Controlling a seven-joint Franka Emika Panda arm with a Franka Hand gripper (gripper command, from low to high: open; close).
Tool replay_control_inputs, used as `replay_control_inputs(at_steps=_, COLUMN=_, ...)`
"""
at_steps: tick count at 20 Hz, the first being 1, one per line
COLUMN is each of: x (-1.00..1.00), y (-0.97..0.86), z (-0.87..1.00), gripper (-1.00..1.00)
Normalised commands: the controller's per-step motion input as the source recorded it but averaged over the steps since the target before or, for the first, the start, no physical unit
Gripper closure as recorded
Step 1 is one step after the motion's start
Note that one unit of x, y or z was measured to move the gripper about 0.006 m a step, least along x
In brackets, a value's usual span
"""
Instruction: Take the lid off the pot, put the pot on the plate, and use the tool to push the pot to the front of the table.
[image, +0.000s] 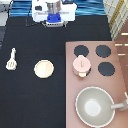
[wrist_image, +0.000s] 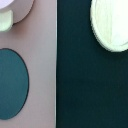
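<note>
The pale-pink pot stands on the pinkish-brown stove panel, at the spot of its lower left burner. The lid with its small knob rests on top of it. Left of the stove, the tan plate lies on the black table with nothing on it. The cream-white tool lies near the exterior view's left edge. My gripper hangs at the exterior view's top, close to the robot base and far from all of them. The wrist view shows part of the pot and the plate.
A large grey-beige pan with a long handle sits on the stove at the exterior view's bottom right. Three black burners show on the panel; one burner appears in the wrist view.
</note>
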Motion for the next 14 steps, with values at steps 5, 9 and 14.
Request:
replay_control_inputs(at_steps=5, x=0.39, y=0.23, z=0.11, gripper=-1.0)
replay_control_inputs(at_steps=9, x=0.98, y=0.6, z=0.39, gripper=-1.0)
replay_control_inputs(at_steps=14, x=0.99, y=0.6, z=0.41, gripper=-1.0)
